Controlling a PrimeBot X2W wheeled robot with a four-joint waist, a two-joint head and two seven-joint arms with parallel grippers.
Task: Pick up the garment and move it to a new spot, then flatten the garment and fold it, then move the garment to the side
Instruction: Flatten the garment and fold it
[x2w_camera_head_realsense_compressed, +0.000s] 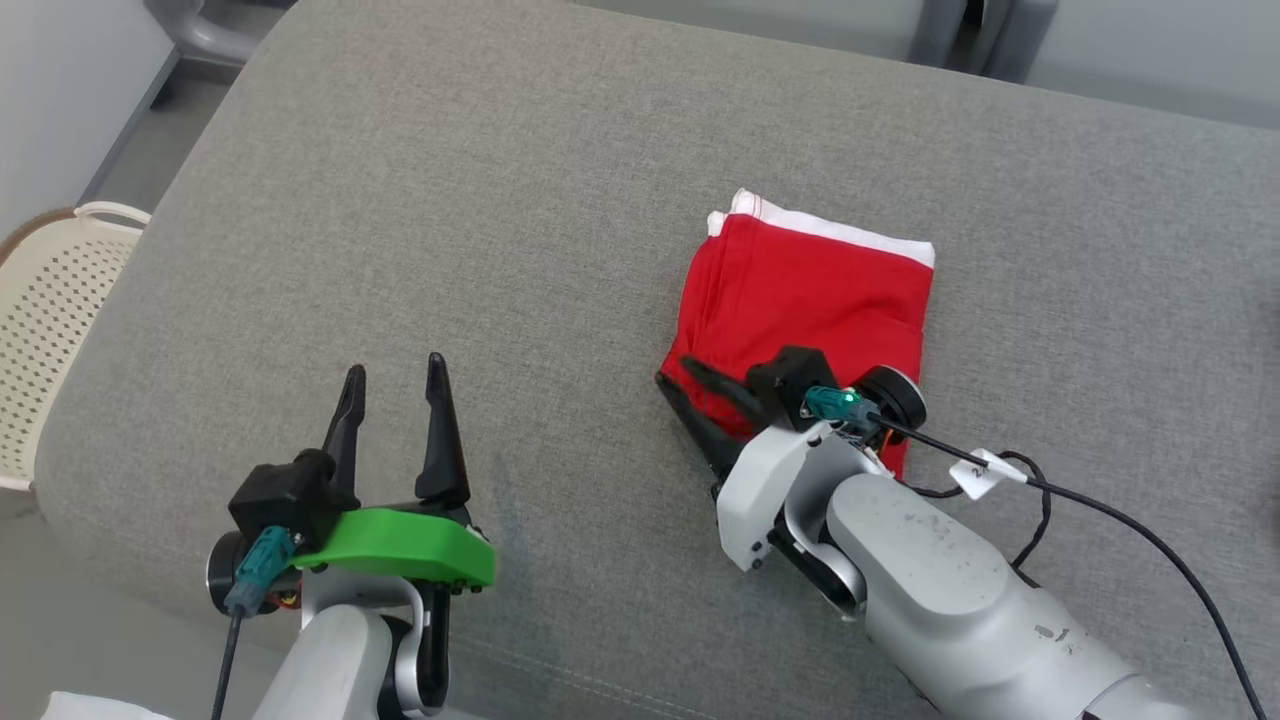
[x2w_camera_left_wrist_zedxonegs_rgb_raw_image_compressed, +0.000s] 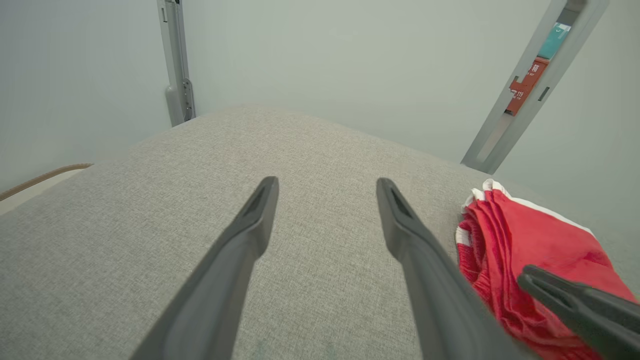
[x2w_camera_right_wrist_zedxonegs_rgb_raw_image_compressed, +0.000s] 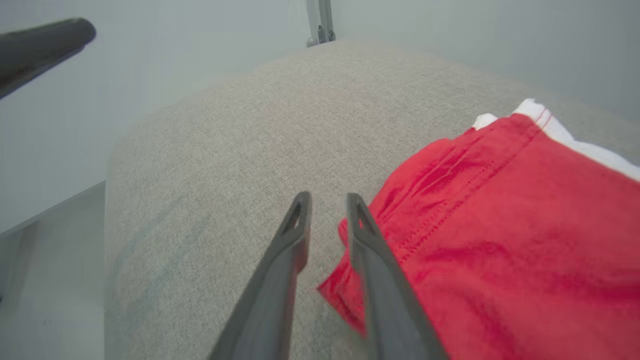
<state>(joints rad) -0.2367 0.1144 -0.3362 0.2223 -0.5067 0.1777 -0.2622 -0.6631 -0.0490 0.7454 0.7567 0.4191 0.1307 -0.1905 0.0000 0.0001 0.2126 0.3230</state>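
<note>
The garment (x2w_camera_head_realsense_compressed: 810, 290) is red with a white waistband and lies folded into a compact rectangle on the grey cushioned surface (x2w_camera_head_realsense_compressed: 500, 200), right of centre. My right gripper (x2w_camera_head_realsense_compressed: 678, 372) rests low at its near-left corner. In the right wrist view the right gripper (x2w_camera_right_wrist_zedxonegs_rgb_raw_image_compressed: 327, 197) has its fingers a narrow gap apart, with the garment (x2w_camera_right_wrist_zedxonegs_rgb_raw_image_compressed: 500, 225) corner lying loose beside and under the right finger. My left gripper (x2w_camera_head_realsense_compressed: 395, 365) hovers open over bare cushion to the left, nothing between its fingers. In the left wrist view, the left gripper (x2w_camera_left_wrist_zedxonegs_rgb_raw_image_compressed: 327, 181) has the garment (x2w_camera_left_wrist_zedxonegs_rgb_raw_image_compressed: 525, 240) to its right.
A cream perforated basket (x2w_camera_head_realsense_compressed: 50, 330) stands beyond the cushion's left edge. A black cable (x2w_camera_head_realsense_compressed: 1100, 510) trails from my right wrist across the cushion. Grey metal frame posts (x2w_camera_left_wrist_zedxonegs_rgb_raw_image_compressed: 175, 65) rise behind the far edge. Bare cushion stretches left of and behind the garment.
</note>
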